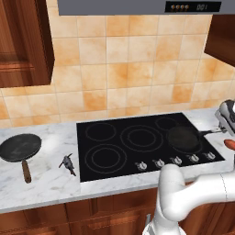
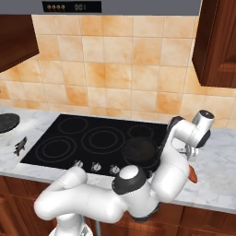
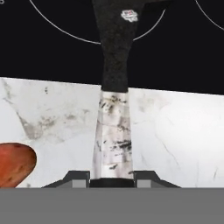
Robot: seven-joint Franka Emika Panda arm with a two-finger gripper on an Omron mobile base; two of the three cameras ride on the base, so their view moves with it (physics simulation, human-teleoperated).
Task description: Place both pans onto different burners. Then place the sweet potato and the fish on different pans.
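The gripper [image 3: 112,177] is clamped on the thin handle [image 3: 113,131] of the pan [image 1: 183,137], which sits on the cooktop [image 1: 114,151] at its right side. I would centre the pan on a burner ring before letting go, keeping it level and clear of the sweet potato [image 3: 15,162] just beside the handle

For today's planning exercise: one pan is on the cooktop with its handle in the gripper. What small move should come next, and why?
Probably open the gripper and lift clear. It is shut on the handle of a pan that already sits over a right-hand burner on the cooktop. The other pan is on the counter at left, beside the fish, and needs fetching.
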